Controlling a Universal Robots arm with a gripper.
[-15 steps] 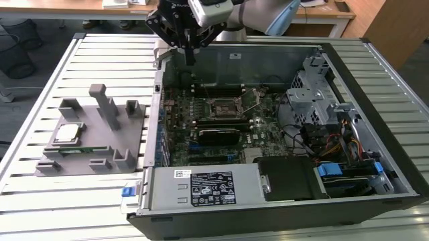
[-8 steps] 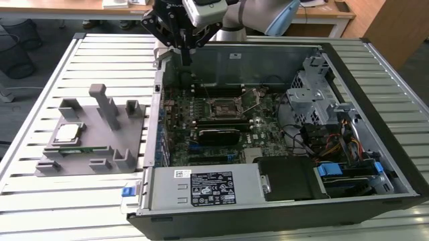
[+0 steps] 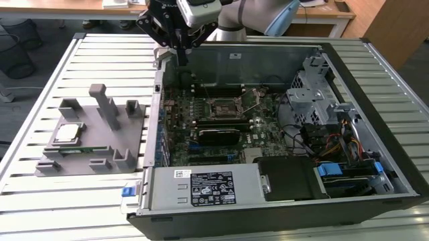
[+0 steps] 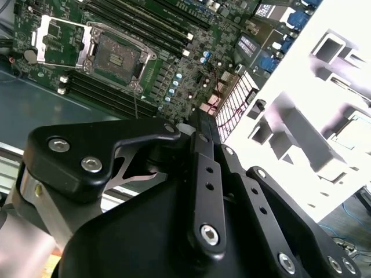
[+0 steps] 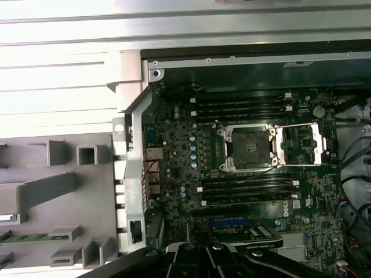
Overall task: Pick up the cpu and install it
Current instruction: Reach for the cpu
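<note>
— Where is the cpu?
— On the grey moulded holder, out on the slatted metal table, to the exterior view's left of the open computer case. It lies flat in a square pocket, shiny silver-grey lid upward, with a thin pale rim around it.
— Which way does it run?
— It is square, so no side reads as longer. Its edges sit parallel to the holder's walls, which are skewed a little against the table's slats. Just beside it, nearer the camera, a green memory stick lies in the holder, its long axis across the exterior view.
— And the claw?
— The gripper hangs above the case's far corner on the exterior view's left, pointing down, well apart from the cpu. Its black fingers taper to one narrow tip, so it looks closed, with nothing between them.
— The socket?
— The CPU socket on the green motherboard is uncovered: a dark square of contacts, its bright metal frame swung open to one side. Black memory slots run in long parallel rows on both sides of it.
— Anything else in the case?
— A grey sheet-metal power supply with a label sits at the near wall. A black rectangular block lies on the board, and bundled coloured cables fill the exterior view's right.
</note>
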